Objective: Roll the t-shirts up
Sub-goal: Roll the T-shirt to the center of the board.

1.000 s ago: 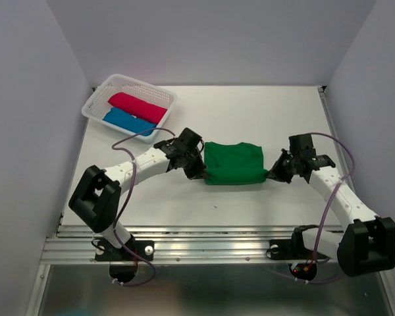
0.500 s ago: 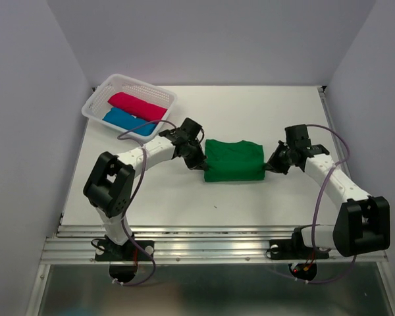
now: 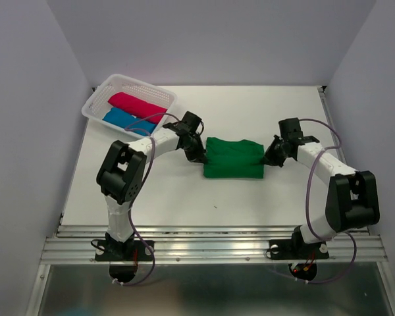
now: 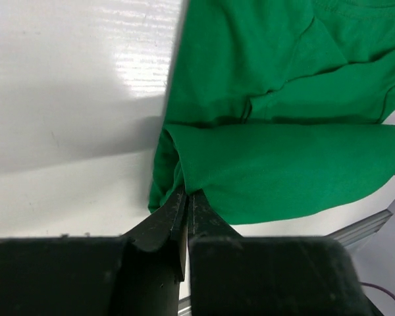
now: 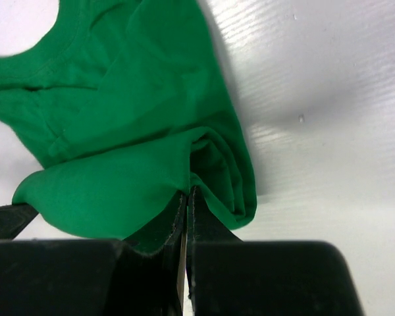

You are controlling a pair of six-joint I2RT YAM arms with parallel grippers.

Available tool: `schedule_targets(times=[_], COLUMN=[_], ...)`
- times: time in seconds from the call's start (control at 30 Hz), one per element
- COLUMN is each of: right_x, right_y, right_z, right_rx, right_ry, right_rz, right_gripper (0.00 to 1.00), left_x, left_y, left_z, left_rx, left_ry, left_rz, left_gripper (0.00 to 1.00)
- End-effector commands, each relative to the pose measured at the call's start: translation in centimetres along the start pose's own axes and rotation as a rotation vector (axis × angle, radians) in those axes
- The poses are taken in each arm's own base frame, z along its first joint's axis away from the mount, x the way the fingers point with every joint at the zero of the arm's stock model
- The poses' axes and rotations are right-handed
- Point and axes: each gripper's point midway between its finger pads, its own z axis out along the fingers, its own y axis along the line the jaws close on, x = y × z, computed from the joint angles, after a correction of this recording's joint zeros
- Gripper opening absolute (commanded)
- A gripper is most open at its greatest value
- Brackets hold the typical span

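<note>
The left gripper [image 4: 186,197] is clenched to a hairline slit. In its wrist view a doubled fold of the green t-shirt [image 4: 283,158] runs right into the fingertips, so it reads as nipping the cloth at the left end of the bundle. The right gripper [image 5: 186,195] is closed tight in the same manner, its tips buried in the folded edge at the opposite end. Between the two, in the middle of the top view, the shirt lies on the white table [image 3: 250,112] as a squat oblong, partly folded or rolled. A rounded lip of cloth is turned over along its lower edge, with flatter layers beyond it, and a ribbed neckline shows at the upper left of the right wrist view. The shirt is a plain deep green knit, matte and unprinted, softly creased where the layers overlap. I judge it light, limp and without any stiffness: it will likely sag wherever it is unsupported, and a grip at one point would only drag a corner and let the roll loosen. Thin knit can also slip out of narrow fingertips if just one layer is caught. The better hold is at both ends of the turned-over lip, pinching through all the layers at the same level, so the roll advances evenly. It is not fragile, though on the smooth table it may slide rather than turn. In the upper left of the top view, well apart, the white lattice basket [image 3: 92,100] holds the crimson-pink t-shirt [image 3: 138,106] and the blue t-shirt [image 3: 126,120], rolled and lying side by side.
</note>
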Motion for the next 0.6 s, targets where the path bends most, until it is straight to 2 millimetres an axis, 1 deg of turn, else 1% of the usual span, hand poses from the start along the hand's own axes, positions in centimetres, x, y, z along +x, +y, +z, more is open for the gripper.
schedule_targets(times=[0.0,0.07,0.17,0.27,0.3,0.33,0.4,0.43,0.47,0.5,0.53,0.57], right_x=[-2.9,-3.0,-3.3,-3.0,-2.9,-2.9,-2.9,-3.0,-3.0,-3.2,-3.2,-3.2], right_y=[0.0,-0.4,-1.2,-1.6,-1.6,-1.6,-1.7,-1.6,-1.6,-1.6,-1.6,-1.6], right_z=[1.2,1.7,2.3,2.7,2.8,2.8,2.7,2.6,2.6,2.4,2.4,2.4], right_rx=[0.029,0.047,0.085,0.094,0.095,0.094,0.094,0.093,0.093,0.092,0.094,0.094], right_ry=[-0.092,-0.096,-0.11,-0.103,-0.102,-0.103,-0.107,-0.113,-0.113,-0.119,-0.119,-0.121], right_rz=[-0.011,-0.01,-0.011,-0.013,-0.013,-0.013,-0.014,-0.016,-0.016,-0.016,-0.016,-0.016], right_gripper=[0.01,0.01,0.01,0.01,0.01,0.01,0.01,0.01,0.01,0.01,0.01,0.01], left_x=[-2.1,-2.4,-2.9,-3.5,-3.6,-3.7,-4.0,-4.1,-4.1,-4.4,-4.5,-4.6], left_y=[-0.7,-0.7,-0.7,-0.9,-1.2,-1.3,-1.5,-1.7,-1.6,-1.7,-1.8,-1.8], left_z=[0.1,0.5,0.1,-1.2,-2.0,-2.5,-3.4,-4.3,-4.8,-5.7,-6.2,-6.6], left_rx=[0.025,0.022,0.017,0.018,0.028,0.032,0.038,0.049,0.049,0.053,0.056,0.058], left_ry=[-0.048,-0.054,-0.079,-0.127,-0.145,-0.156,-0.189,-0.211,-0.224,-0.254,-0.271,-0.284], left_rz=[0.071,0.085,0.102,0.132,0.14,0.148,0.162,0.167,0.169,0.175,0.176,0.177], left_gripper=[0.13,0.15,0.15,0.16,0.16,0.16,0.23,0.28,0.28,0.34,0.35,0.39])
